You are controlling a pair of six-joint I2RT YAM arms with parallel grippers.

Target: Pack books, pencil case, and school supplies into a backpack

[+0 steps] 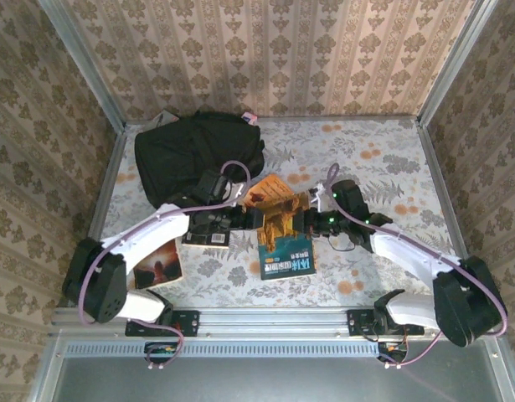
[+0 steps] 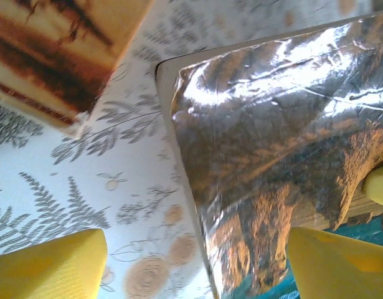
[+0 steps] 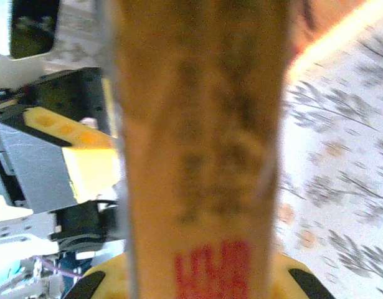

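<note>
Right claw point(image 1: 314, 222) pinching brown-and-teal book point(image 1: 286, 251) by spine, centre frame. Left claw point(image 2: 194, 252) gaping beside cover. Backpack point(image 1: 194, 155) sitting upper left on table point(image 1: 383, 167). Book looking stiff, light, glossy (likely slippery), so gripping deep along spine seeming safest.

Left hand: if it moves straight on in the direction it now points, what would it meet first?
Probably the brown-and-teal book. Its glossy cover stands right ahead of the open left hand, with its edge in line with the gap. Depth is unclear, but nothing seems to lie between.
</note>
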